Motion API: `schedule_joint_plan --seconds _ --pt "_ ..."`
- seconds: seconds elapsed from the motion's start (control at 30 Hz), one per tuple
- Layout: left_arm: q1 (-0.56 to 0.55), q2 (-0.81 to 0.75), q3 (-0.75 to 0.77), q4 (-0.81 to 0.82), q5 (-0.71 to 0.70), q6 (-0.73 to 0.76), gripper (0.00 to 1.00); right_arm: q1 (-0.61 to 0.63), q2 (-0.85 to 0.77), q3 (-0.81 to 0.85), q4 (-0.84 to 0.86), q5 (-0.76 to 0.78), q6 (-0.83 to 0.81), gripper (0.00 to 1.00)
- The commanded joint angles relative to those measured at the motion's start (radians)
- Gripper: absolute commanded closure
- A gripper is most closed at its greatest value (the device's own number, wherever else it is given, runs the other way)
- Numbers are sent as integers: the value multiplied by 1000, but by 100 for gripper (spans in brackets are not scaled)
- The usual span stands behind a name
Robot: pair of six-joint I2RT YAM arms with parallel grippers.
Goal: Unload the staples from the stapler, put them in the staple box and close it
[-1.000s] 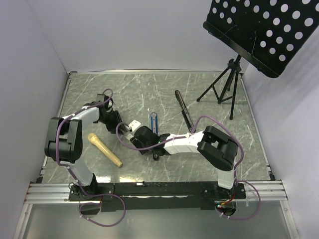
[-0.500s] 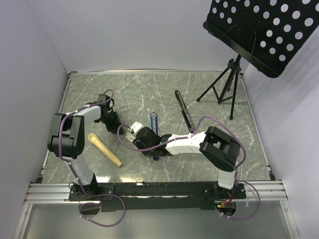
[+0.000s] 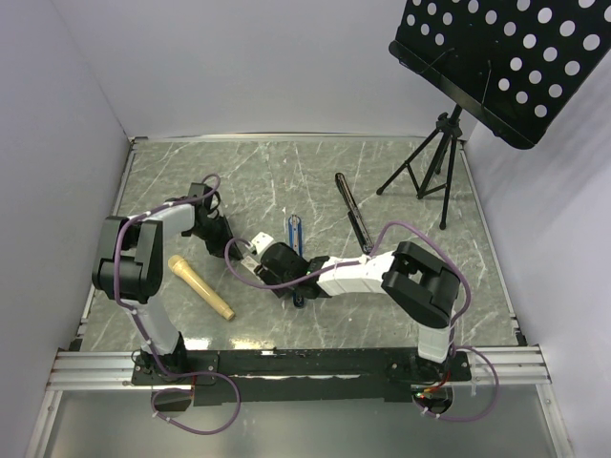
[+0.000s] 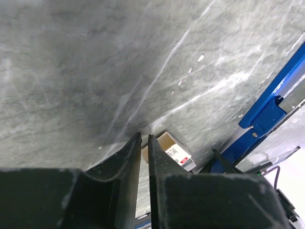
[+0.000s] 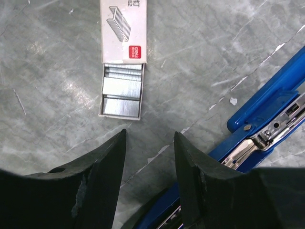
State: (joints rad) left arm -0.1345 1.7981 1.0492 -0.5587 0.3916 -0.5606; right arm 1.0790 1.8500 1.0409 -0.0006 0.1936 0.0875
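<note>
The jaws of the left gripper (image 4: 144, 138) are almost closed. Only a thin slit is left between them, and nothing is seen inside it. The jaws of the right gripper (image 5: 149, 138) are set moderately apart and nothing is held by them; bare table (image 5: 52, 81) and part of the stapler are seen in the gap.

Just ahead of the right jaws an opened staple box (image 5: 123, 47) is lying, with its tray pulled out and silvery strips of staples inside. The same box is seen beyond the left jaws in the left wrist view.

The stapler (image 5: 271, 90) is found just right of the right gripper, on the table near the middle. Its blue top is swung open and the metal rail (image 5: 271, 128) with its spring is exposed. It is touched by neither gripper.

Further out, a microphone (image 3: 200, 287) is lying near the left arm. A black stapler (image 3: 351, 208) is placed behind the right arm, and a music stand (image 3: 496, 57) is standing at the far right corner.

As a judgement, the opening step is done. Whether staples are left in the rail cannot be told, as the channel is seen only partly. It also cannot be said whether any strip in the tray was taken from the stapler. If staples remain, they have to be drawn out of the rail.
</note>
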Motion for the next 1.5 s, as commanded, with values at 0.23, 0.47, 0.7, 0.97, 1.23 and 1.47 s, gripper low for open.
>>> schedule_joint_plan --seconds 0.23,0.47,0.7,0.97,1.23,1.47 --pt "-27 15 -17 8 49 22 86 -13 49 7 80 -17 -15 48" --pt "-43 4 -31 3 44 8 86 -11 72 -8 122 -14 -8 49" --pt "-62 0 -57 10 32 1 86 -11 84 -22 169 18 4 49" --pt "-86 6 -67 11 23 -10 85 -11 103 -27 208 38 24 49" --pt "-97 -17 -87 5 -14 -27 84 -14 106 -36 223 86 54 47" --pt "-100 -36 -129 5 -48 -45 82 -34 97 -35 191 96 75 44"
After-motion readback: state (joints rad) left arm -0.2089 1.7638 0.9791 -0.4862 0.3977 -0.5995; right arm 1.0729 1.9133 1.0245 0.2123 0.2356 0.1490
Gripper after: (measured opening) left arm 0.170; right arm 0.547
